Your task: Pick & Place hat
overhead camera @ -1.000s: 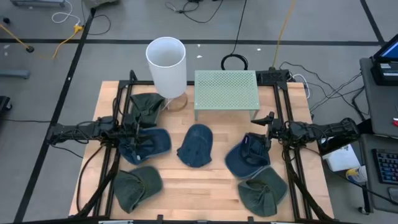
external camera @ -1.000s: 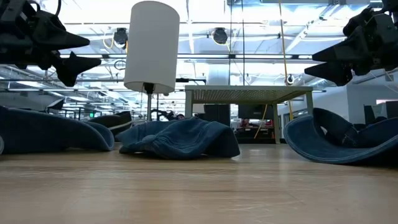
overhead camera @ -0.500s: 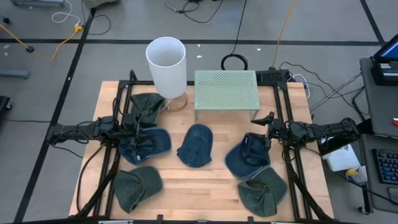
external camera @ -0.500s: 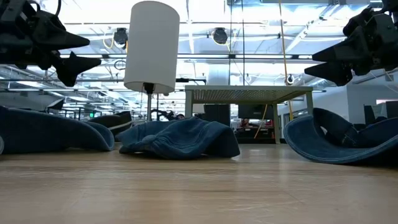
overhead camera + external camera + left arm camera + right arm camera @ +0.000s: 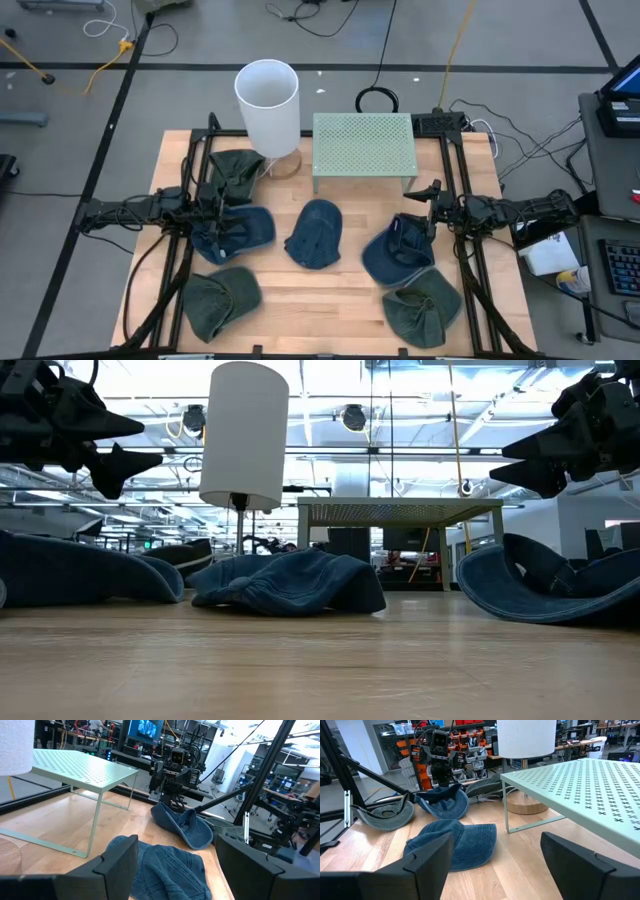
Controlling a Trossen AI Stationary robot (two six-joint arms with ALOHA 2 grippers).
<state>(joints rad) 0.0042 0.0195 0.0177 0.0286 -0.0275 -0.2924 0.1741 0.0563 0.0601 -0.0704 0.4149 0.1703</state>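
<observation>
Left gripper (image 5: 222, 212): fingers apart and holding nothing, hovering over the left blue hat (image 5: 238, 232), which lies directly beneath and just inward of it; a green hat (image 5: 236, 168) sits behind it near the white cylinder (image 5: 268, 105), another green hat (image 5: 222, 300) toward the front edge. Centre blue hat (image 5: 316, 233): flat on the table (image 5: 330, 300), in front of the green perforated stand (image 5: 363, 150), long axis front to back, roughly midway between both arms, the left arm judged marginally nearer. Right gripper (image 5: 430, 207): fingers likewise spread and empty, poised above the right blue hat (image 5: 398, 250), upturned just inward of it; a further green hat (image 5: 424, 312) lies in front.
</observation>
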